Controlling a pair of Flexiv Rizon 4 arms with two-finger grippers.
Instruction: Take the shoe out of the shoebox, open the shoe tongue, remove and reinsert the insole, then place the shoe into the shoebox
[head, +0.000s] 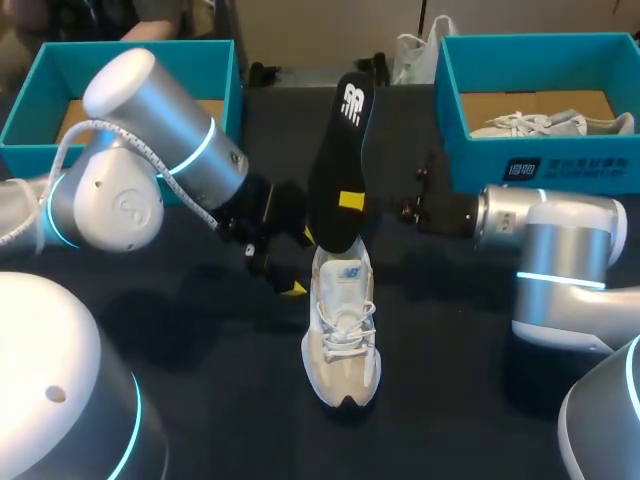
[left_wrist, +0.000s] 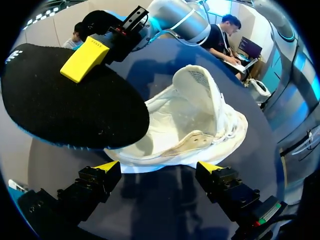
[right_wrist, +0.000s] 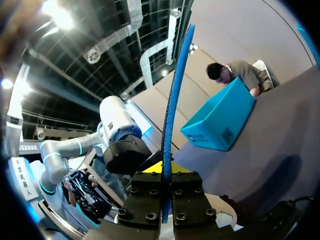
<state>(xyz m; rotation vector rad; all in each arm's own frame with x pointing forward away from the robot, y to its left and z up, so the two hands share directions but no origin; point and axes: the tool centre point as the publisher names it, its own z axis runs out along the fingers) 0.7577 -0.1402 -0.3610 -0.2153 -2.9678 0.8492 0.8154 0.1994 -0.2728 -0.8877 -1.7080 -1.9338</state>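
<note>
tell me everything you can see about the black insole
The insole is a flat, foot-shaped pad, black and fabric-like on top, with a white logo near its narrow end and a thin blue underside edge. The right gripper is shut on its middle, holding it raised and tilted, wide end down over the white shoe at its opening. Whether it touches the shoe is unclear.

Matt black foam insole (head: 338, 170); pale mesh-cloth shoe (head: 343, 340); dark matt table (head: 450, 330).
</note>
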